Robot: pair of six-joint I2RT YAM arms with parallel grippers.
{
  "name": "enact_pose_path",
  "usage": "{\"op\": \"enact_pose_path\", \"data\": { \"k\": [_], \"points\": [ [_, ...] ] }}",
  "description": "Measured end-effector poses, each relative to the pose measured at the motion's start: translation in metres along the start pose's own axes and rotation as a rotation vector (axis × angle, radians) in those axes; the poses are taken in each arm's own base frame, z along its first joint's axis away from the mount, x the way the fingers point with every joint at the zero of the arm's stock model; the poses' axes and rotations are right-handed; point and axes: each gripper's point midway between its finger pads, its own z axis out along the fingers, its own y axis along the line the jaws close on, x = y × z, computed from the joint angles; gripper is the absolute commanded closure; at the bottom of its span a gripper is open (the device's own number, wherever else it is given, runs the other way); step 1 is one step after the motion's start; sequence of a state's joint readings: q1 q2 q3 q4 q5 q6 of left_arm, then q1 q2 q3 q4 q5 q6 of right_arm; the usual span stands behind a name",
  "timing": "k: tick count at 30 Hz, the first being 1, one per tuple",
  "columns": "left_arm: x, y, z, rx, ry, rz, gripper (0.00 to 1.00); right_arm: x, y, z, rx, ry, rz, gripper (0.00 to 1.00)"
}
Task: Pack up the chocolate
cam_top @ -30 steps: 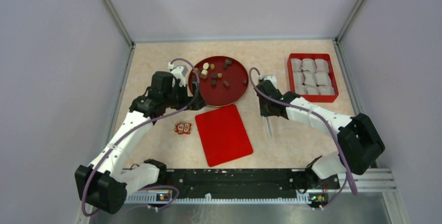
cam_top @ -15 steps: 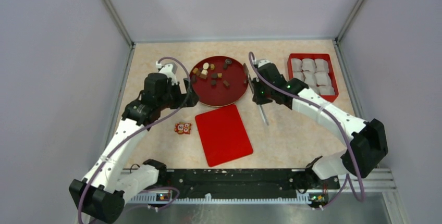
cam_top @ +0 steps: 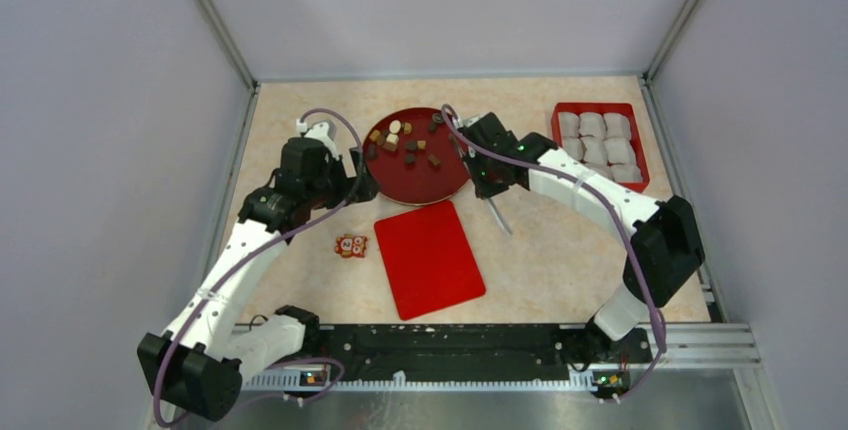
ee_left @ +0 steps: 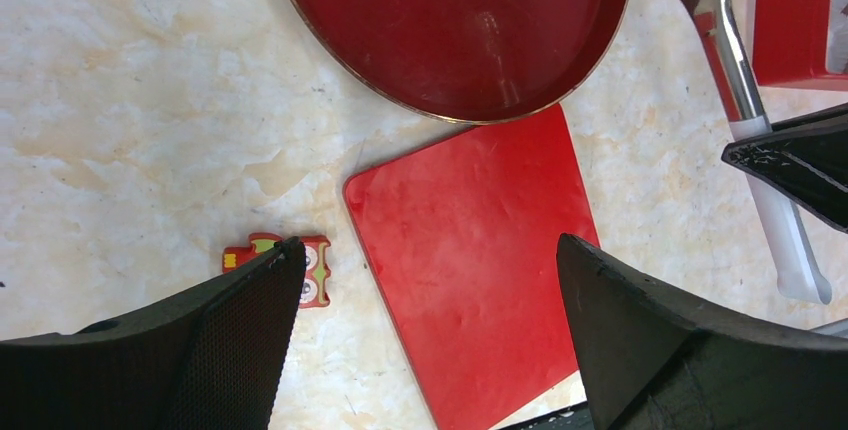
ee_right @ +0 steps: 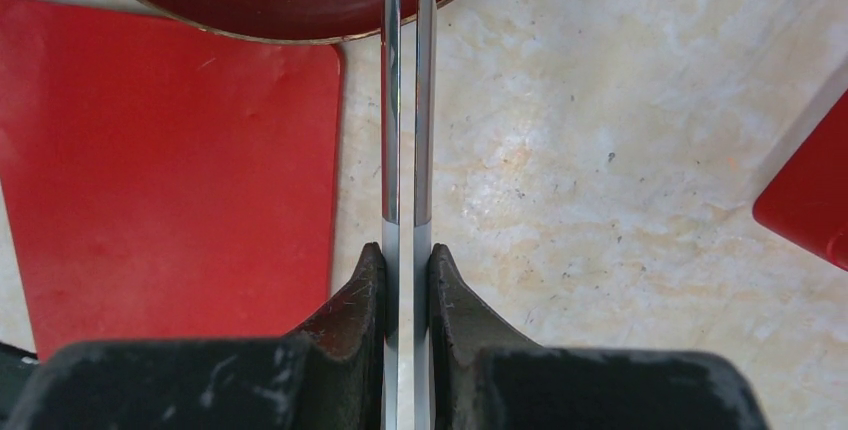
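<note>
1. Chocolate (cam_top: 405, 142): small brown, tan and white chunks. They lie loose on the far half of a round red plate (cam_top: 440, 182), mid-table toward the back.
2. Right gripper (ee_right: 405, 262): fingers pinched tight on a pair of metal tongs (ee_right: 405, 100). The two blades run forward over the plate's near rim. Seen from above, the gripper sits at the plate's right edge, and the white handle end of the tongs points toward the near side.
3. Left gripper (ee_left: 428, 250): fingers spread wide, nothing between them, at the plate's left side.
4. Red board (cam_top: 430, 258): flat, rectangular, slightly turned, just in front of the plate.
5. Packet (cam_top: 351, 245): small, red-orange and patterned. It lies flat on the table just left of the board.
6. Red tray (cam_top: 555, 145): back right, well apart from the plate, filled with white paper cups (cam_top: 597, 147).
</note>
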State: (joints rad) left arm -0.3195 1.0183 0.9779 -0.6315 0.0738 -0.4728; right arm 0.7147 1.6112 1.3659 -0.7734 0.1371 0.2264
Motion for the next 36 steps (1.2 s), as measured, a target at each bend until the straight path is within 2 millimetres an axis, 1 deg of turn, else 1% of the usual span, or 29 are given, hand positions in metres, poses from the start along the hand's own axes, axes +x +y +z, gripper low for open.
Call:
{"op": "enact_pose_path", "data": {
  "k": [8,14,20,22,24,26,30,31,33,36],
  "points": [
    [0.004,0.01,0.003,-0.034,0.003,-0.008,0.01,-0.007,-0.003,0.001,0.04,-0.018,-0.016,0.8],
    [0.012,0.02,0.008,-0.068,0.02,-0.015,0.01,-0.012,-0.004,0.009,0.068,-0.017,-0.026,0.73],
    [0.01,0.024,0.011,-0.086,0.013,-0.018,0.01,-0.01,-0.004,0.017,0.076,0.001,-0.034,0.71],
    [0.007,0.027,0.012,-0.099,-0.001,-0.015,0.01,-0.014,-0.003,0.017,0.077,-0.007,-0.033,0.71],
    [0.004,0.029,0.012,-0.112,-0.016,-0.012,0.01,-0.02,-0.002,0.017,0.075,-0.018,-0.033,0.67],
    [0.003,0.031,0.013,-0.122,-0.021,-0.009,0.01,-0.025,0.0,0.017,0.069,-0.026,-0.031,0.64],
    [0.001,0.036,0.014,-0.146,-0.027,0.001,0.01,-0.037,0.007,0.021,0.058,-0.033,-0.043,0.64],
    [-0.001,0.039,0.014,-0.16,-0.036,0.01,0.01,-0.035,0.017,0.027,0.049,-0.022,-0.066,0.64],
    [-0.001,0.04,0.014,-0.166,-0.039,0.01,0.01,-0.033,0.019,0.029,0.047,-0.014,-0.076,0.64],
    [-0.002,0.043,0.014,-0.176,-0.042,0.013,0.01,-0.031,0.025,0.037,0.046,0.004,-0.092,0.64]
  ]
}}
